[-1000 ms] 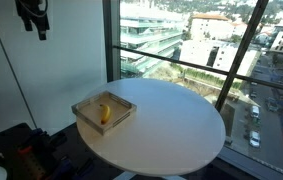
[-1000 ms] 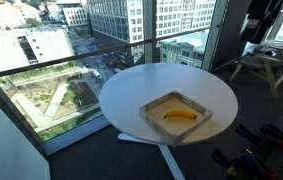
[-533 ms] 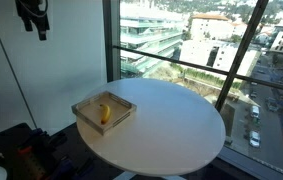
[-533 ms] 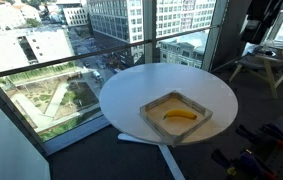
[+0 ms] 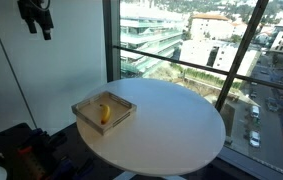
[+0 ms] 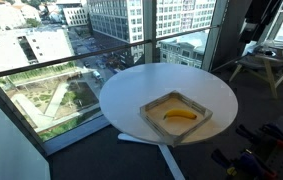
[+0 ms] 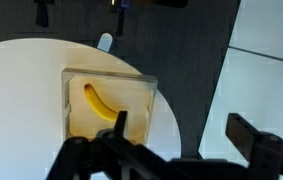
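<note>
In an exterior view the gripper (image 5: 43, 30) hangs high at eleven o'clock from the tray (image 5: 88, 119) on the round table (image 5: 176, 130); in an exterior view the banana (image 6: 181, 115) lies mid-tray; in the wrist view the jaws stand apart, empty, with the banana at ten o'clock.

Daylight pours through the tall glass window wall (image 5: 201, 50), so the round white tabletop (image 5: 171, 125) is bright and evenly lit, while the floor (image 6: 91, 160) is dim. In my wrist view my black gripper (image 7: 181, 132) is a blurred, out-of-focus silhouette.
</note>
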You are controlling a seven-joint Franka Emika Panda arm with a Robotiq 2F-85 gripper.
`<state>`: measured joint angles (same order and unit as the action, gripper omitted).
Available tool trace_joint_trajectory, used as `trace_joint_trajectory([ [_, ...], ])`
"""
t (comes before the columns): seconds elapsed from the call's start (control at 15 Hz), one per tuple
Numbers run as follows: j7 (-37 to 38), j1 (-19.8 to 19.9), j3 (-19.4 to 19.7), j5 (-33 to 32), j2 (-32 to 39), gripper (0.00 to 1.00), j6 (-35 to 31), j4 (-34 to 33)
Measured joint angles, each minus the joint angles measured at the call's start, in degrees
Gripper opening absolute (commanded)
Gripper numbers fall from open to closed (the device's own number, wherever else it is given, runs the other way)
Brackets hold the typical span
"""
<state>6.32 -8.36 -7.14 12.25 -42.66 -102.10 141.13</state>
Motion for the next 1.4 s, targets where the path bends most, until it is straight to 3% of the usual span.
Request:
trace_joint_trajectory([
  [0.6, -1.0, 0.5, -1.2, -10.8, -0.1, 1.00, -9.4, -0.3],
  [1.4, -1.2, 0.6, 0.4, -11.1, 1.8, 1.00, -14.0, -0.3],
])
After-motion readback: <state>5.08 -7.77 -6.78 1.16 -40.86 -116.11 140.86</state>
